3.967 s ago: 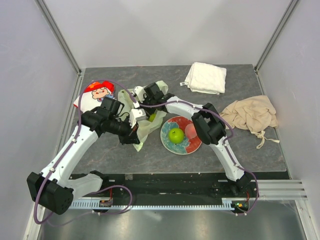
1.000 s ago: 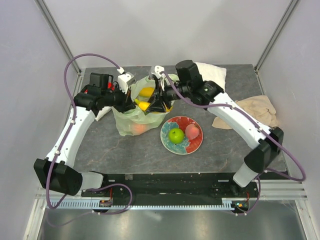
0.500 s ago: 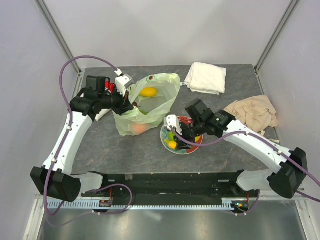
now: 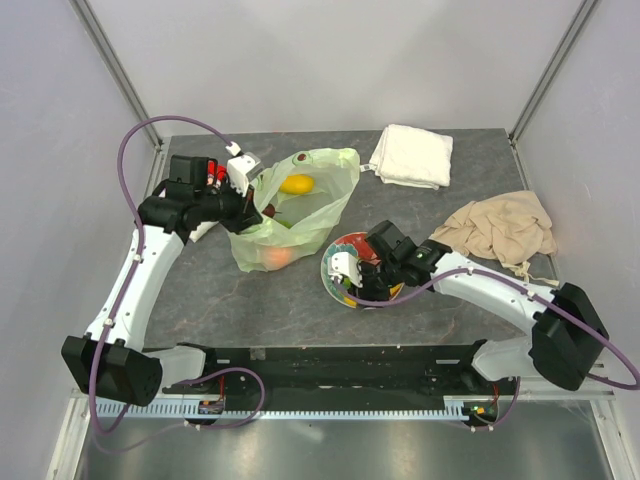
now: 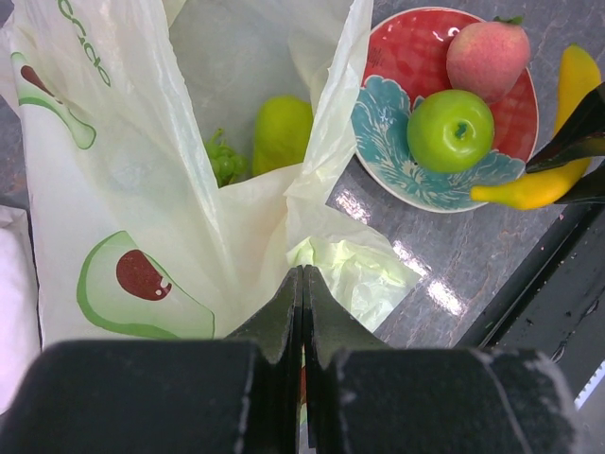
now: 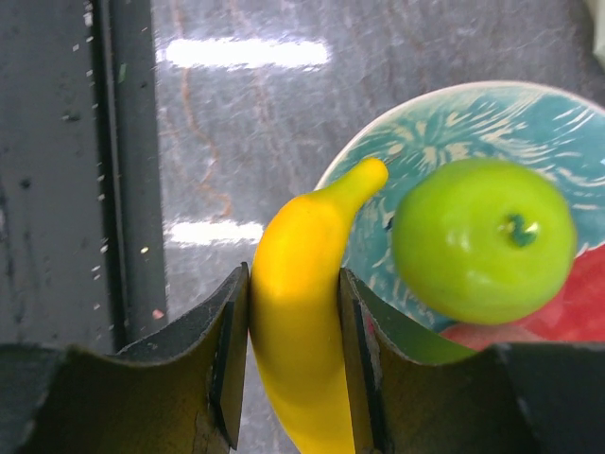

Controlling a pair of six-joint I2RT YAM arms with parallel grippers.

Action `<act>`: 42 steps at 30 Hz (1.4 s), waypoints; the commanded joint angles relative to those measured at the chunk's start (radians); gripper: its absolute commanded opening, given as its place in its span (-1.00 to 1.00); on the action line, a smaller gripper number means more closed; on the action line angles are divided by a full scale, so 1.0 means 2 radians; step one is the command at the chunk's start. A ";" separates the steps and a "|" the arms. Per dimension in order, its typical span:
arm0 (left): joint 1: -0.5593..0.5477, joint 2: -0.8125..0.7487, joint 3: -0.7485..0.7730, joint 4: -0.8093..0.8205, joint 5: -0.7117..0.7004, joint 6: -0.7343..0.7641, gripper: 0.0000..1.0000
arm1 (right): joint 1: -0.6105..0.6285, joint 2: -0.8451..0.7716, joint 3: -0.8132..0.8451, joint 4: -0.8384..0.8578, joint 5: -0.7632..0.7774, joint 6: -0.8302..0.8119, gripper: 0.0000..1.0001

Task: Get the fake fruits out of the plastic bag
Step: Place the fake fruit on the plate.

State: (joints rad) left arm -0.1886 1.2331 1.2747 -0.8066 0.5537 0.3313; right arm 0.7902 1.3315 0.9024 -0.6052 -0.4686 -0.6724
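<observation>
Our right pincer (image 6: 293,279) grips the banana (image 6: 301,359) between both jaws, above the near rim of the plate (image 5: 406,52). Most of the banana hangs over the plate. A green apple (image 5: 450,130) and a peach (image 5: 487,59) lie on the plate. The plastic bag (image 5: 123,189) stands just beside the plate, on the left arm's side, with its mouth open. Our left pincer (image 5: 302,284) is closed tight on a fold of its edge. Inside we see a pear (image 5: 282,132) and grapes (image 5: 222,163).

We judge two risks. Released here, the banana may tip off the plate's rim onto the bench, or knock the apple rolling. If the thin film slips from the left pincer, the bag may slump towards the plate and cover the fruits inside.
</observation>
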 commanded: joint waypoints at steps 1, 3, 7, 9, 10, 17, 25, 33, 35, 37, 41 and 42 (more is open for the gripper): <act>0.005 0.002 -0.002 -0.001 0.003 0.016 -0.97 | 0.002 0.016 -0.001 0.075 0.003 0.009 -0.40; 0.006 0.003 -0.005 -0.001 0.004 0.016 -0.97 | 0.002 0.025 -0.001 0.088 0.000 0.014 -0.39; 0.008 0.002 -0.008 -0.002 0.005 0.016 -0.97 | 0.002 0.043 0.000 0.099 -0.006 0.029 -0.36; 0.008 0.003 -0.008 -0.003 0.005 0.017 -0.96 | 0.002 0.050 -0.002 0.105 -0.007 0.035 -0.36; 0.008 0.004 -0.008 -0.004 0.005 0.018 -0.97 | 0.003 0.052 -0.003 0.108 -0.009 0.036 -0.36; 0.011 0.007 -0.008 -0.005 0.013 0.017 -0.96 | 0.001 0.065 -0.008 0.121 -0.012 0.038 -0.33; 0.013 0.008 -0.006 -0.012 0.012 0.024 -0.96 | 0.003 0.050 -0.026 0.129 -0.013 0.047 -0.21; 0.017 0.000 -0.012 -0.017 0.016 0.025 -0.97 | 0.003 0.053 -0.035 0.141 -0.003 0.048 0.00; 0.017 -0.001 -0.011 -0.018 0.017 0.025 -0.97 | 0.003 0.054 -0.035 0.144 0.000 0.050 0.14; 0.017 -0.001 -0.011 -0.019 0.018 0.026 -0.97 | 0.002 0.052 -0.035 0.145 0.006 0.051 0.24; 0.018 -0.002 -0.010 -0.017 0.022 0.025 -0.96 | 0.003 0.041 -0.034 0.142 0.007 0.056 0.31; 0.018 -0.002 -0.010 -0.018 0.023 0.027 -0.97 | 0.004 0.038 -0.032 0.141 0.007 0.059 0.32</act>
State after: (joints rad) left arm -0.1585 1.2495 1.2533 -0.8360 0.5617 0.3492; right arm 0.7902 1.4540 0.8402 -0.3508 -0.4519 -0.5690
